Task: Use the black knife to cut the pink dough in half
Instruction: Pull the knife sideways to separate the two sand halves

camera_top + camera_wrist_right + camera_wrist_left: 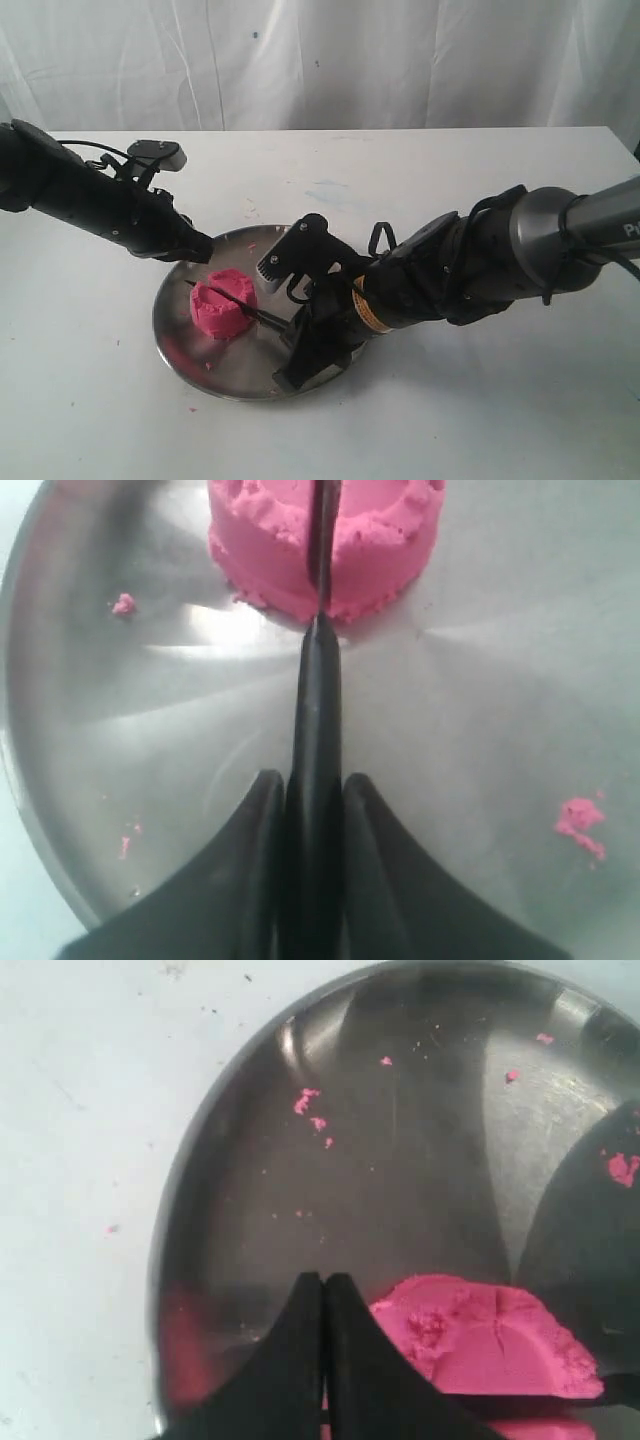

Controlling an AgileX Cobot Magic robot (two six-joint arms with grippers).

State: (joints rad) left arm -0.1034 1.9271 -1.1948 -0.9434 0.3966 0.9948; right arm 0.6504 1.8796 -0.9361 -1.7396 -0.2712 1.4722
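The pink dough (pixel 224 307) is a stubby cylinder on the left half of the steel plate (pixel 240 375). The black knife (pixel 262 315) lies across its top, blade sunk into the dough (pixel 265 540) along the middle, knife (pixel 318 710) handle held by my right gripper (pixel 315 785), which is shut on it. My right gripper (pixel 300 325) sits just right of the dough. My left gripper (pixel 325 1280) is shut with nothing between its fingers, its tip (pixel 203 247) over the plate's back-left rim, close beside the dough (pixel 480 1335).
Tiny pink crumbs (pixel 312 1110) lie scattered on the plate (pixel 240 1140), with one larger crumb (pixel 580 820) near my right gripper. The plate rests on a white table (pixel 480 420) with a white curtain (pixel 320 60) behind.
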